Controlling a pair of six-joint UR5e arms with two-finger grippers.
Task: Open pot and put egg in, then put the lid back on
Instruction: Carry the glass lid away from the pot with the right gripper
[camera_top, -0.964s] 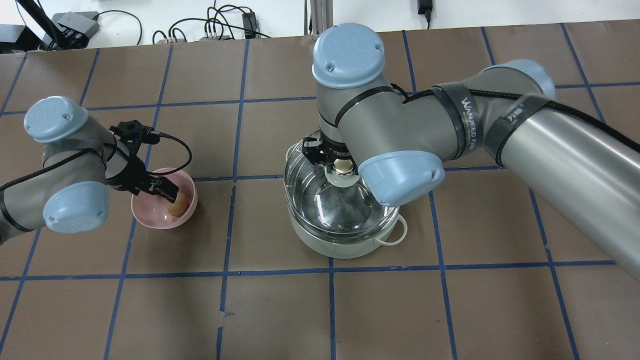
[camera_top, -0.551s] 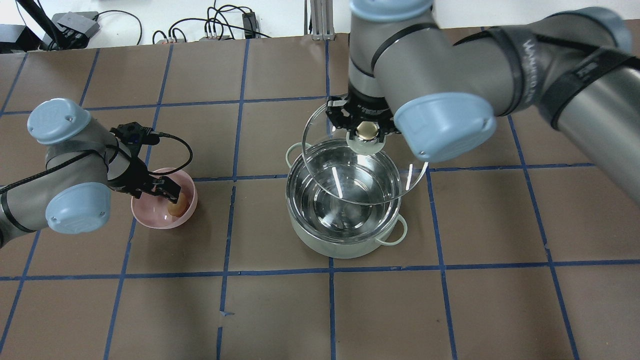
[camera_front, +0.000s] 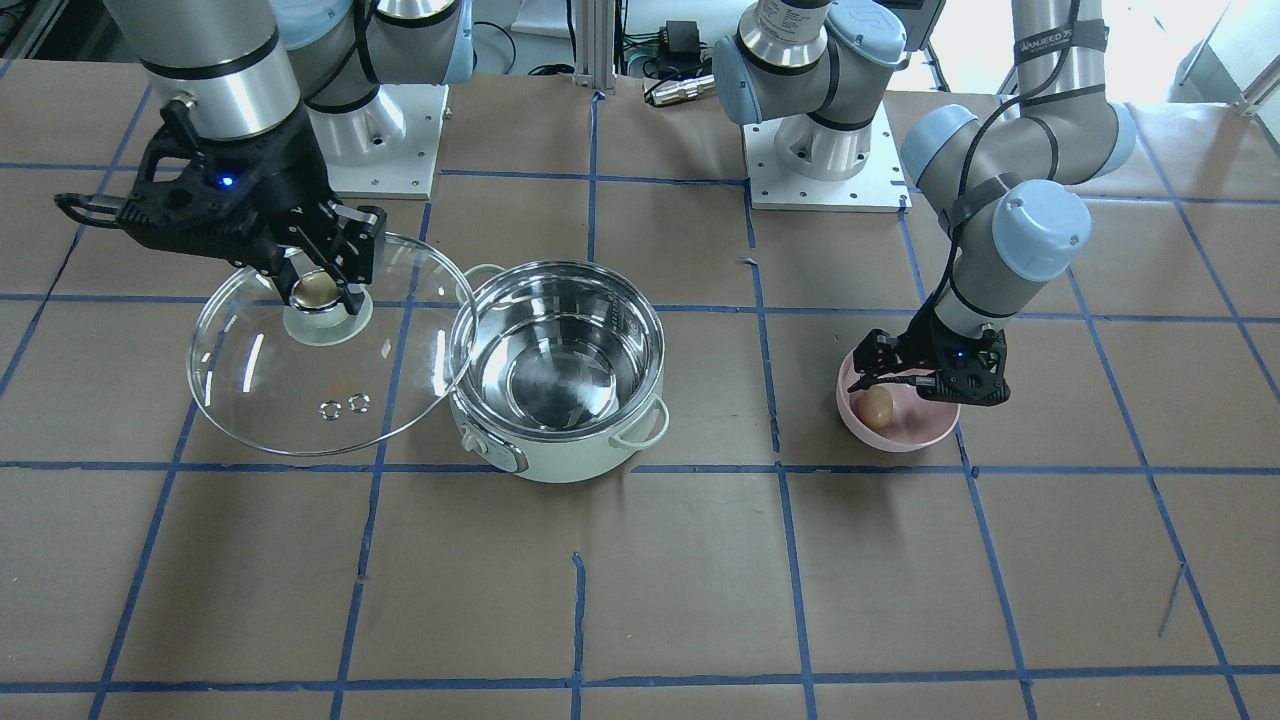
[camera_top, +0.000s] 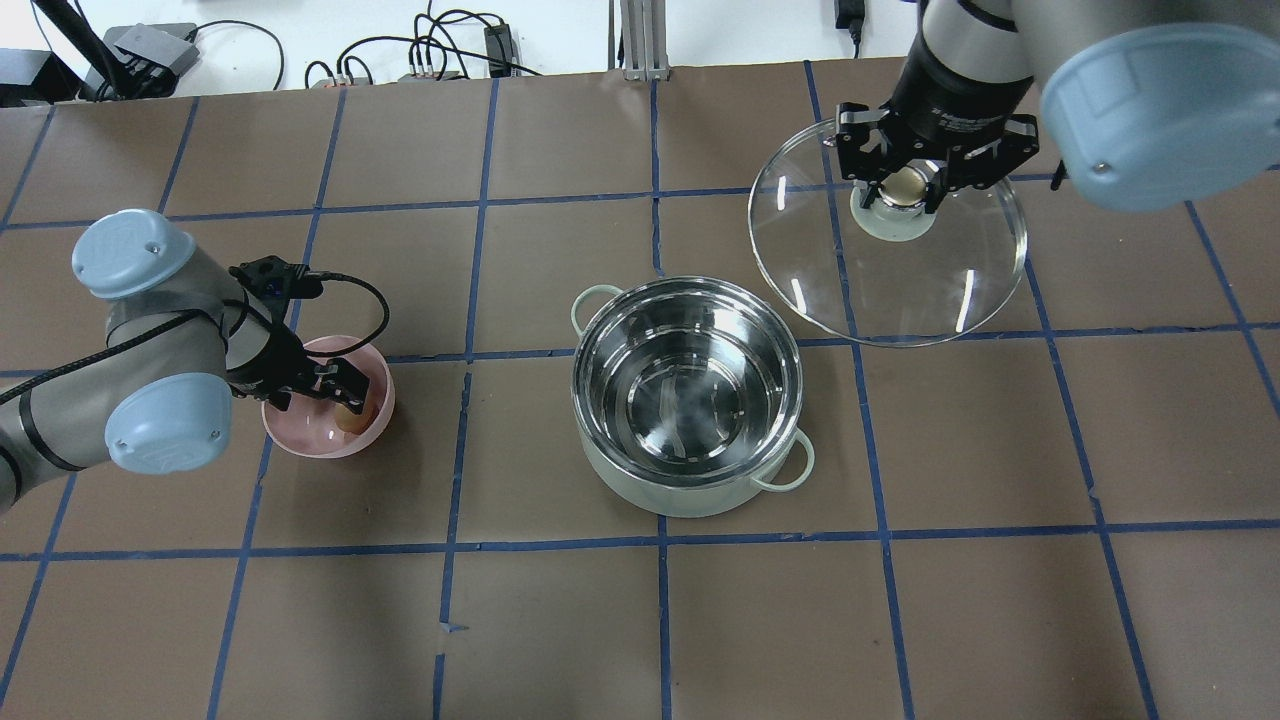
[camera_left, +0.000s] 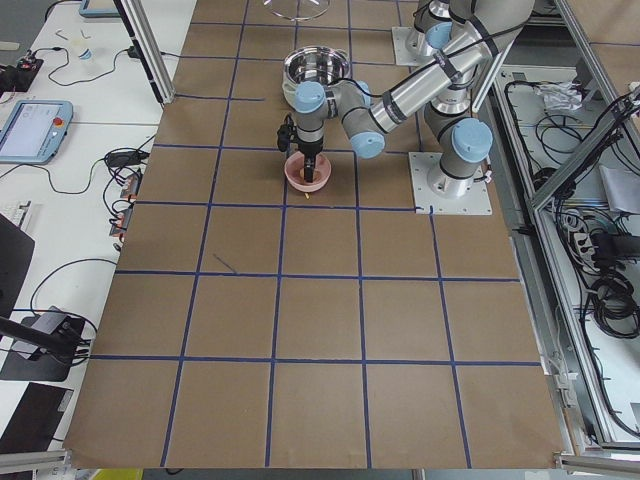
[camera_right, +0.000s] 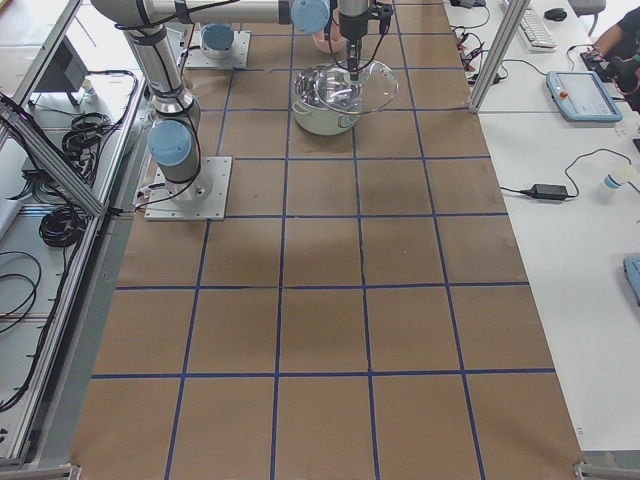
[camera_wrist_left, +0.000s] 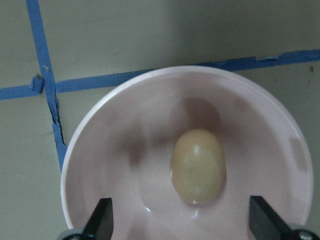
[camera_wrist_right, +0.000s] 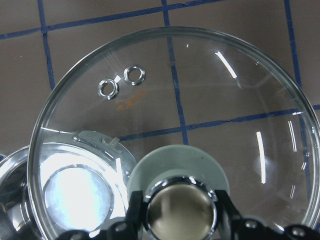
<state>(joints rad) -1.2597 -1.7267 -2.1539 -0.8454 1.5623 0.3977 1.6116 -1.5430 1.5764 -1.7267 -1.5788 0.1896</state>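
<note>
The mint-green pot (camera_top: 690, 497) stands open at mid-table, its steel inside empty; it also shows in the front view (camera_front: 560, 457). My right gripper (camera_top: 905, 186) is shut on the knob of the glass lid (camera_top: 900, 295) and holds it in the air, beyond and to the right of the pot. The lid also shows in the right wrist view (camera_wrist_right: 200, 90) and the front view (camera_front: 300, 405). The egg (camera_top: 349, 421) lies in a pink bowl (camera_top: 300, 437). My left gripper (camera_top: 335, 392) is open, low over the bowl, its fingers on either side of the egg (camera_wrist_left: 198, 166).
The pink bowl (camera_front: 900, 440) sits to the left of the pot in the overhead view, about one grid square away. Cables and boxes lie along the table's far edge (camera_top: 420, 60). The arm bases (camera_front: 820, 150) stand at the robot's side.
My right gripper has lifted the lid off the pot and carried it away to the far right. My left gripper has stayed over the bowl and shifted slightly.
</note>
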